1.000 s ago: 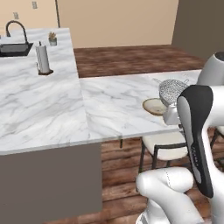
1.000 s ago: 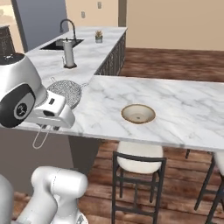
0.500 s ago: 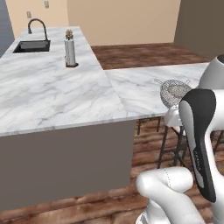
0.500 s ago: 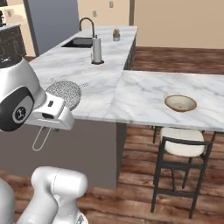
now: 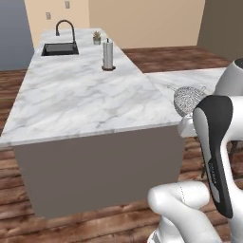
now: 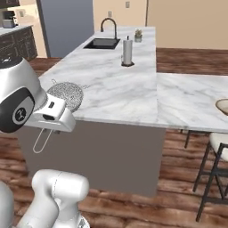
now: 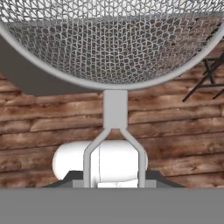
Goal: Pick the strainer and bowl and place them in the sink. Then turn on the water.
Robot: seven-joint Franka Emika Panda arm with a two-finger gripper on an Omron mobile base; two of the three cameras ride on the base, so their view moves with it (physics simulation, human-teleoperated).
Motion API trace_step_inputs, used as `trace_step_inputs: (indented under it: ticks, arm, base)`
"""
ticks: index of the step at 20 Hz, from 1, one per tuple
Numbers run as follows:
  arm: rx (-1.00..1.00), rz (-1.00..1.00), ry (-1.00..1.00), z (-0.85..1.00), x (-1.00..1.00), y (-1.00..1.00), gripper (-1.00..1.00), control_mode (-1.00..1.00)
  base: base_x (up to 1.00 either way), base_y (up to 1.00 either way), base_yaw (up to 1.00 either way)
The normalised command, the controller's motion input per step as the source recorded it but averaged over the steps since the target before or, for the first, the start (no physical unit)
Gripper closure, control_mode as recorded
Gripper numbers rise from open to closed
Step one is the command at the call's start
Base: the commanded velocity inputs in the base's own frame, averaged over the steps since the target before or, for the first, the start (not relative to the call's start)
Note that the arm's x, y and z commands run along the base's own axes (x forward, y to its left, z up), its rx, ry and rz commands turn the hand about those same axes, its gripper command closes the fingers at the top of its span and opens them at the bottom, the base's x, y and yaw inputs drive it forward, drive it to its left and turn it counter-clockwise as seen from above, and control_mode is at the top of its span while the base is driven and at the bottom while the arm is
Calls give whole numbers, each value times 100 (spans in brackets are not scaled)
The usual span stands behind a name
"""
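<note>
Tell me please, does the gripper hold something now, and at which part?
Yes. The gripper holds the strainer by its wire handle; the mesh dome sticks out beyond the hand.

You see a white marble island [image 5: 85, 95] on a grey base, over a dark wood plank floor [image 6: 178, 178]. Beige walls [image 5: 142, 19] behind. Paper towel roll [image 5: 108, 55] and small plant [image 5: 97, 36] stand on top; a stool [image 6: 218, 151] sits alongside.
</note>
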Motion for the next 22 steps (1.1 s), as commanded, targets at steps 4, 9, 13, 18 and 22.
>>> trace_step_inputs:
  ticks: [4, 9, 13, 18, 22]
  arm:
    - [0, 0, 0, 0, 0, 0, 100, 100]
    - [0, 0, 0, 0, 0, 0, 100, 100]
    - [0, 0, 0, 0, 0, 0, 100, 100]
    - [0, 0, 0, 0, 0, 0, 100, 100]
    - [0, 0, 0, 0, 0, 0, 100, 100]
  base:
    - [0, 100, 0]
    - [0, 100, -3]
    - [0, 100, -8]
    - [0, 100, -14]
    - [4, 100, -26]
